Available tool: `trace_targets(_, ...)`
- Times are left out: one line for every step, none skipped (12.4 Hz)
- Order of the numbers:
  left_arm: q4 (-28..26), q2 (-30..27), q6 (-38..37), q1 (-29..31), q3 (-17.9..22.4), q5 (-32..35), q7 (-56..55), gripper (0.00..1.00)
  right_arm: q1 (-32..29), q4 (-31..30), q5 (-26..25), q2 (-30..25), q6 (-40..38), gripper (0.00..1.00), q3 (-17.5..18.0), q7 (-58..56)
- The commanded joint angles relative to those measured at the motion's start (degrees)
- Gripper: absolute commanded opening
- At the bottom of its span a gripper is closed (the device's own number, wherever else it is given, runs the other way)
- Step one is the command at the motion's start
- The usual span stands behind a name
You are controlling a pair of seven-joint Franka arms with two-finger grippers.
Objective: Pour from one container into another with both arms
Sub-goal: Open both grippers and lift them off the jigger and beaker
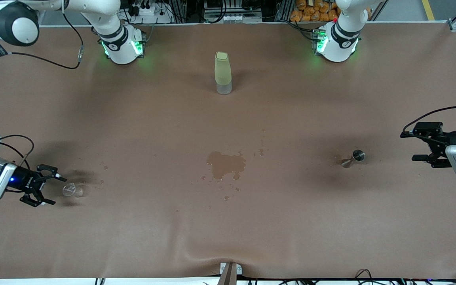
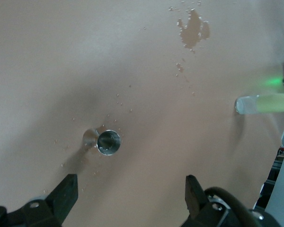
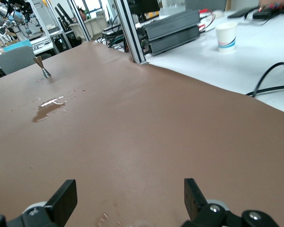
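The tiny clear glass cup (image 1: 69, 190) stands on the brown table at the right arm's end. My right gripper (image 1: 55, 189) is open just beside it, fingers apart and empty. In the right wrist view only the cup's rim (image 3: 139, 222) peeks in under the open right gripper (image 3: 128, 187). The silvery jigger (image 1: 354, 157) stands upright toward the left arm's end. My left gripper (image 1: 409, 146) hovers open and empty, a short way from it toward the table's end. The left wrist view looks down on the jigger (image 2: 106, 141), clear of the open left gripper (image 2: 130, 184).
A tall pale-green bottle (image 1: 223, 73) stands mid-table near the robots' bases. A wet spill (image 1: 226, 164) with scattered drops darkens the table's middle, between cup and jigger. The cloth wrinkles near the table's front edge (image 1: 228, 263).
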Motion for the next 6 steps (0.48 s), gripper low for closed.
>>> trace_targets(-2.3, -6.8, -1.2, -4.8, 0.6, 5.0, -10.0, 1.0, 5.0, 3.3, -4.8, -1.5, 0.6, 1.0, 0.1, 9.1)
trace_targets(-2.3, -8.3, -1.4, -6.5, 0.6, 7.0, -13.6, 1.0, 6.9, 5.0, -6.3, -1.5, 1.0, 1.0, -0.2, 12.2)
trace_targets(-2.3, -9.5, -2.1, -8.2, 0.6, 8.9, -17.4, 1.0, 7.6, 6.7, -8.4, -1.8, 1.7, 1.0, 0.0, 15.0)
trace_targets(-2.4, -10.4, -2.8, -9.4, 0.6, 10.1, -21.6, 1.0, 8.4, 7.4, -10.7, -2.7, 2.0, 1.0, 0.1, 17.8)
trace_targets(-2.7, -11.0, -3.7, -10.2, 0.3, 10.2, -26.0, 1.0, 9.6, 7.5, -13.3, -4.9, 2.3, 1.0, 0.1, 21.3)
trace_targets(-2.8, -11.4, -4.3, -10.2, -0.4, 10.3, -31.0, 1.0, 11.7, 7.4, -18.0, -7.8, 4.5, 1.0, -0.2, 25.9)
